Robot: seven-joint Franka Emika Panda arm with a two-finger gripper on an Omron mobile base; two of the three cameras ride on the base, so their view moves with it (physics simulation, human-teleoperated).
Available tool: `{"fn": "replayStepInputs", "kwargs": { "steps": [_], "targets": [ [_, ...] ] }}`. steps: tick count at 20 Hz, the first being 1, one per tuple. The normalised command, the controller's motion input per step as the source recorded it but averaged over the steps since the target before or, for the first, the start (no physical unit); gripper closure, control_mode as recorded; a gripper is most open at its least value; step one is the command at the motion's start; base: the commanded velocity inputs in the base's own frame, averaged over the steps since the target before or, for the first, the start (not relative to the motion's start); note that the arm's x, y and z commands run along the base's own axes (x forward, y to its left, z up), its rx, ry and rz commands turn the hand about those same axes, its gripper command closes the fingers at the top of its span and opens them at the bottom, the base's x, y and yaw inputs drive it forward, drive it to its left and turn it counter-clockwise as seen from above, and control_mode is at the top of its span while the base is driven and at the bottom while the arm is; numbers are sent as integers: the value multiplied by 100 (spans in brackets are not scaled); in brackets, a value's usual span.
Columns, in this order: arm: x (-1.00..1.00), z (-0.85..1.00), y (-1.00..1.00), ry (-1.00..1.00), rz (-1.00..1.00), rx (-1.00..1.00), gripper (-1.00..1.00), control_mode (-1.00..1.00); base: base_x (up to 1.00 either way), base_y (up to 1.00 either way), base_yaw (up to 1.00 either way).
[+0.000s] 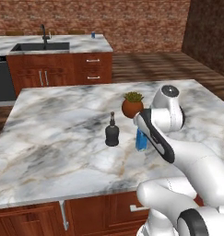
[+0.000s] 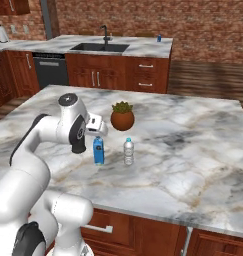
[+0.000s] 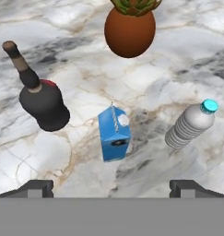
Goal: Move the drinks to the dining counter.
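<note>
On the island top stand three drinks. The blue carton (image 3: 114,133) with its white top is right below my open gripper (image 3: 113,188), centred between the wide-spread fingertips (image 3: 37,188) and apart from them. The squat black bottle (image 3: 42,103) stands to its left and the clear water bottle (image 3: 189,124) to its right. From the base views I see the carton (image 2: 98,150) under my hand, the water bottle (image 2: 128,152) and the black bottle (image 1: 112,132). A blue-and-white can (image 2: 159,38) stands on the far dining counter (image 2: 143,47).
A terracotta pot with a green plant (image 2: 122,119) stands just behind the carton on the island (image 1: 53,138). The dining counter holds a black sink (image 2: 99,47) and faucet (image 2: 105,33). Wood floor separates the two counters.
</note>
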Motion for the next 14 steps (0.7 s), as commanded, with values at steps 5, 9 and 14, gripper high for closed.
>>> {"fn": "replayStepInputs", "kwargs": {
  "steps": [5, 9, 14],
  "targets": [
    [16, -9, 0, 0, 0, 1, -100, -100, 0, 0, 0],
    [22, -5, 0, 0, 0, 0, -100, -100, 0, 0, 0],
    [26, -9, 0, 0, 0, 0, -100, -100, 0, 0, 0]
  ]
}}
